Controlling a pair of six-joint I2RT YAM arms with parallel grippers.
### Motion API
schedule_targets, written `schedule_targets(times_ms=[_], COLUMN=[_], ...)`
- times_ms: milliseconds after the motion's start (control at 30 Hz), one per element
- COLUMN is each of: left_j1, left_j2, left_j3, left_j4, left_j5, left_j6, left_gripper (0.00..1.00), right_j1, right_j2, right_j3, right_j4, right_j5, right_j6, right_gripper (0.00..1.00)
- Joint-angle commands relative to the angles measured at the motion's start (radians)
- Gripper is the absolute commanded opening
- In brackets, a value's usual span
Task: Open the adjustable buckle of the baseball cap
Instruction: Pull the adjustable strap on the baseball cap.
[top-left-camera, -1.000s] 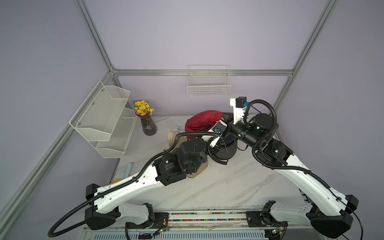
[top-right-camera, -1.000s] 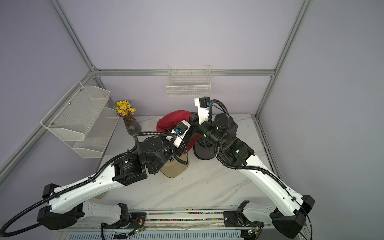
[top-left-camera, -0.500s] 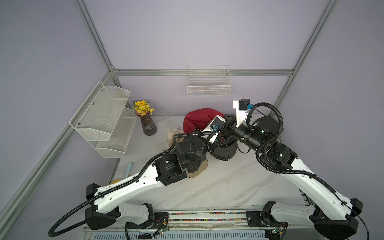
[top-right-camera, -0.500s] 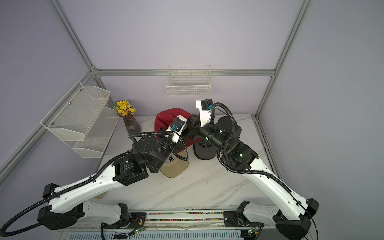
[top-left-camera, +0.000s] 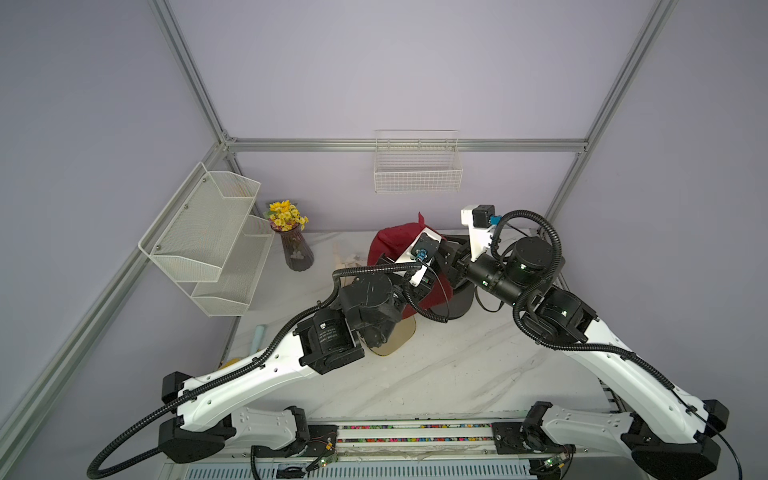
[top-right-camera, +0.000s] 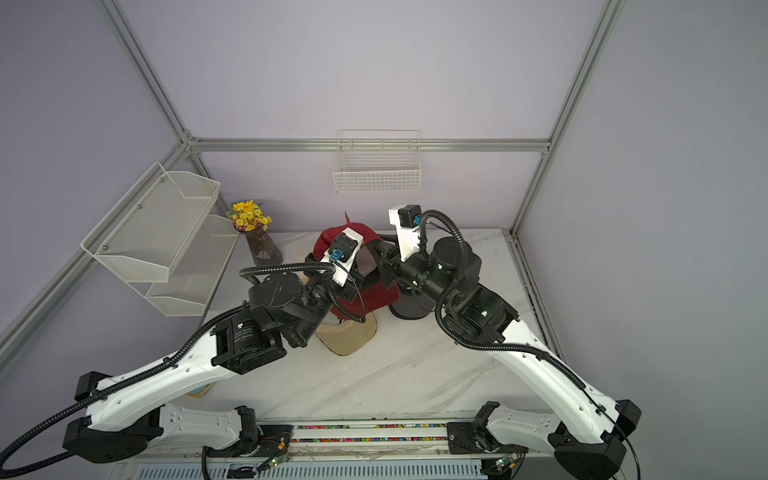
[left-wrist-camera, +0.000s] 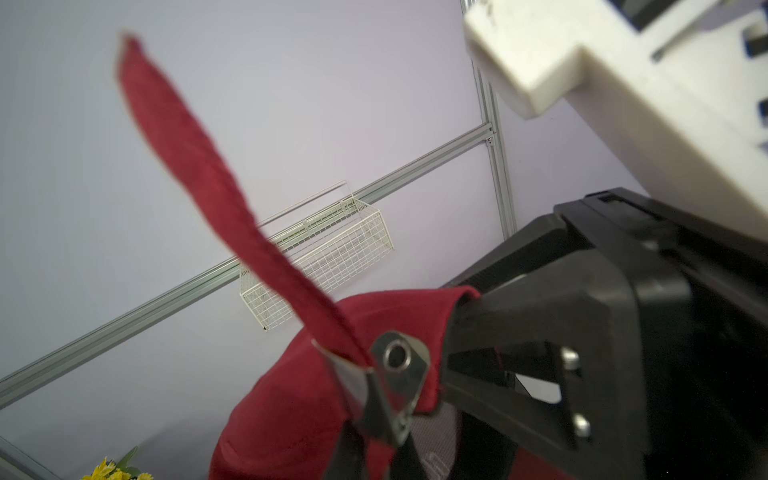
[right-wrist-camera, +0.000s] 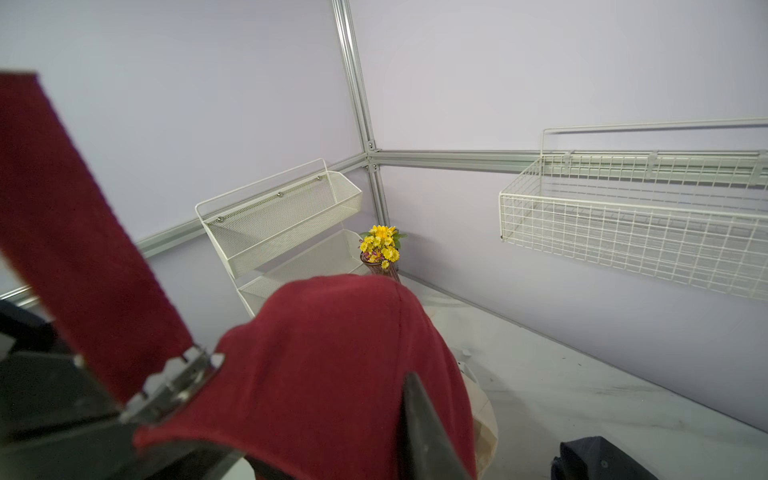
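Observation:
The red baseball cap (top-left-camera: 392, 243) with a red brim (top-right-camera: 349, 338) hangs between both arms over the table's back. Its metal buckle (left-wrist-camera: 397, 374) sits on the rear strap, and the toothed edge shows in the right wrist view on the buckle (right-wrist-camera: 174, 386). The strap's free tail (left-wrist-camera: 199, 174) sticks straight up. My left gripper (left-wrist-camera: 378, 459) is shut on the strap just under the buckle. My right gripper (left-wrist-camera: 453, 345) faces it from the other side, its fingers (right-wrist-camera: 424, 432) apart and astride the cap's rear band.
A black cap is under the right wrist. A vase of yellow flowers (top-left-camera: 296, 249) and a two-tier mesh shelf (top-left-camera: 208, 232) stand at the back left. A wire basket (top-left-camera: 417, 174) hangs on the back wall.
My left gripper has shut on the strap by the buckle. The right gripper's jaws have parted. The strap tail now stands up.

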Motion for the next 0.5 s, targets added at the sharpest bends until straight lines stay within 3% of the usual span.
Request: schedule_targets(times_ms=[0, 133, 467], left_j1=[-0.004, -0.001, 0.009], left_j2=[0.017, 0.039, 0.061], left_j3=[0.068, 0.098, 0.122], left_j4=[-0.037, -0.086, -0.171], left_j5=[0.017, 0.020, 0.033], left_j6=[-0.004, -0.023, -0.068], left_gripper=[0.00, 0.00, 0.00], right_j1=[0.023, 0.059, 0.119], right_j2=[-0.014, -0.018, -0.011], right_j3=[0.003, 0.004, 0.020], right_j4=[-0.012, -0.016, -0.029], right_j5=[-0.025, -0.006, 0.041], right_j6=[-0.009, -0.029, -0.064], right_gripper=[0.28, 0.34, 0.34])
